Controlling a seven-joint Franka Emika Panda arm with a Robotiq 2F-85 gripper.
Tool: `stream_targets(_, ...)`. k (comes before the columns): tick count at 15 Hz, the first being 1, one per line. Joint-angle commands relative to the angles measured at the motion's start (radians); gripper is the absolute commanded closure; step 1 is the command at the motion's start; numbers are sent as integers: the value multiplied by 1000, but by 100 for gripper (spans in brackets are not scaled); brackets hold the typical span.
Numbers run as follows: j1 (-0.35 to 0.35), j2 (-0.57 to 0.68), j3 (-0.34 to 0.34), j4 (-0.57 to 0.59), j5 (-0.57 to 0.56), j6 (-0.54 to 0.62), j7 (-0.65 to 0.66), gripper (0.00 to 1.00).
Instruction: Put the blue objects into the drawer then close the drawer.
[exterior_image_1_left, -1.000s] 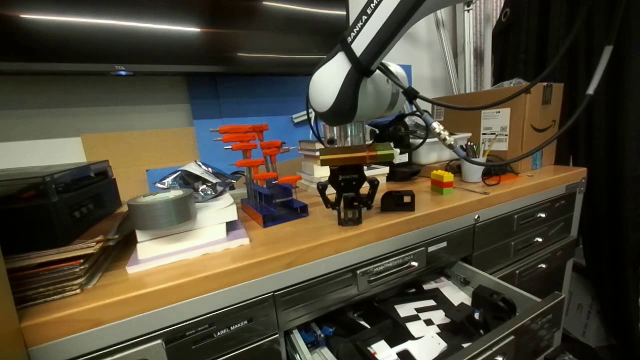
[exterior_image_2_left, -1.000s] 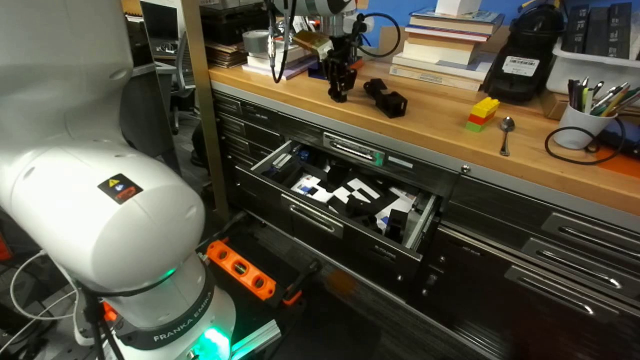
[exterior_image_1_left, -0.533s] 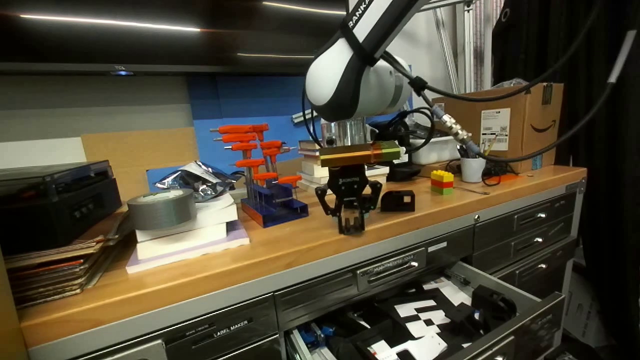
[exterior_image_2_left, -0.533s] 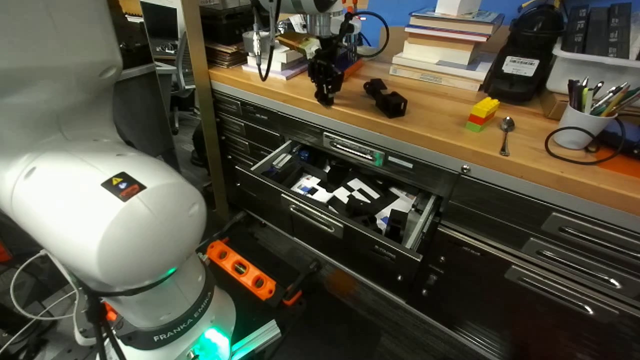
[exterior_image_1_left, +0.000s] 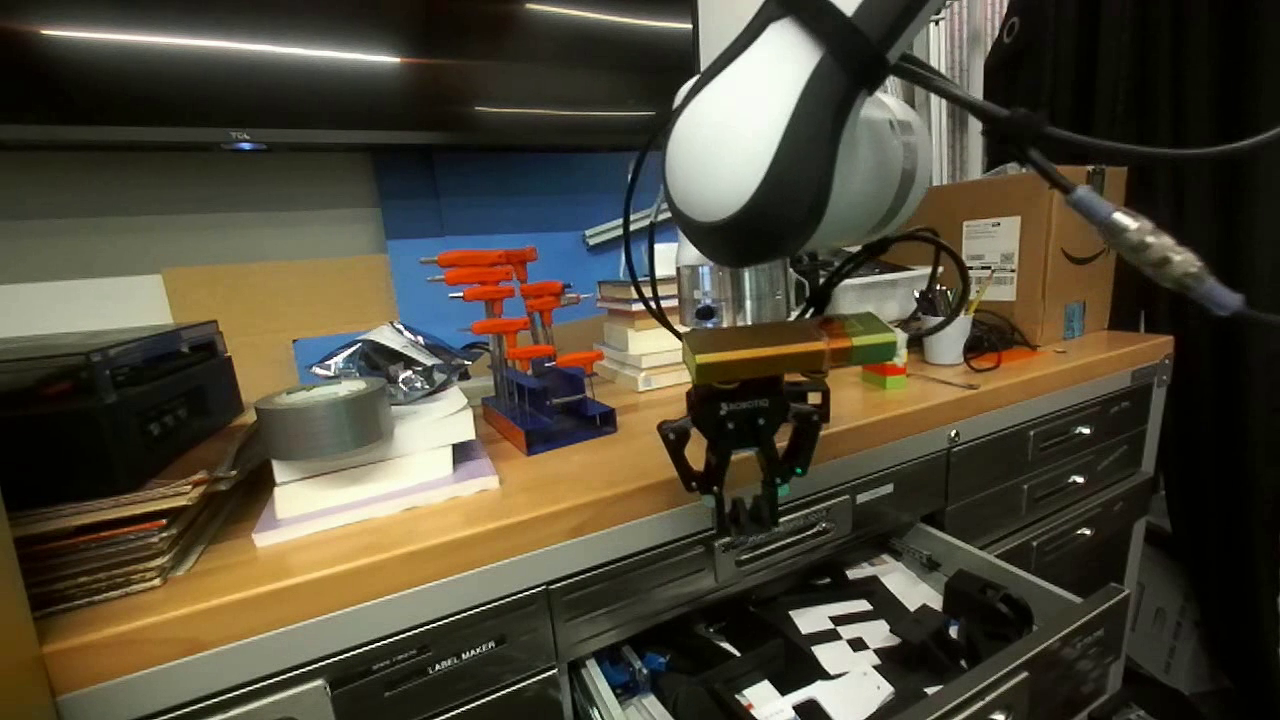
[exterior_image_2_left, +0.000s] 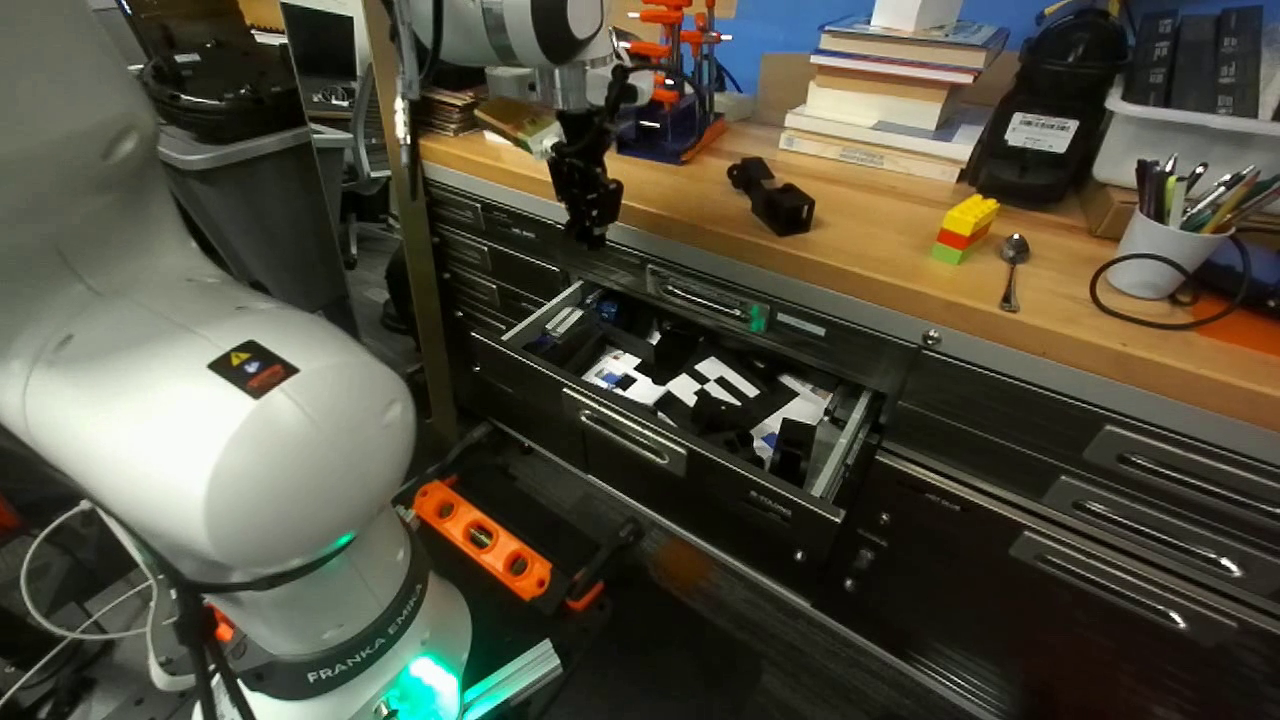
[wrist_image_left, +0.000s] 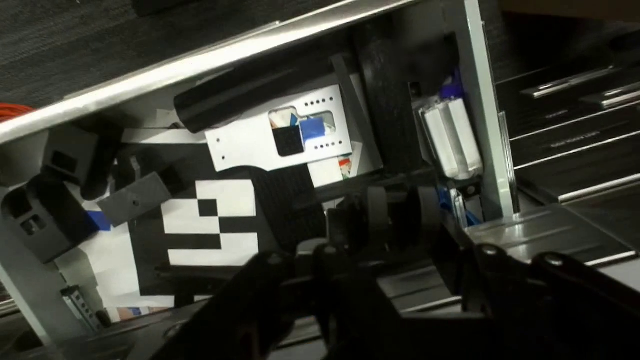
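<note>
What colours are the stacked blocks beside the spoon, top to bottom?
The blocks: yellow, red, green, best seen in an exterior view.

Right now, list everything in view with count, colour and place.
Open drawer: one, dark grey, below wooden worktop
Chunky pieces: perhaps two, blackish, worktop
Loose parts: several, black, inside drawer
Patterned board: one, black-white, inside drawer
Tool stand: one, blue, worktop
T-handle tools: about eight, orange, in stand
Book stacks: two, mixed colours, worktop
Duct tape roll: one, grey, on books
Toy brick stack: one, yellow, red, green, worktop
Spoon: one, silver, beside bricks
Pen cup: one, white, worktop
Cardboard box: one, brown, worktop
Television: one, black, above worktop
Franka arm: one, white, before drawer
Pincer: one, black, above drawer; it seems to hold something, unclear what
</note>
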Motion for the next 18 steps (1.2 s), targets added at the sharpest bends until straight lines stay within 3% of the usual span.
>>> stream_targets(1,-6,-83,25,-185,14,151,26,81)
stream_targets(8,-54,68,4,-319,-20,362,122,81)
stream_targets(12,-68,188,-54,-306,-25,471,155,81)
stream_targets(18,-22,295,-144,-221,-16,578,168,81)
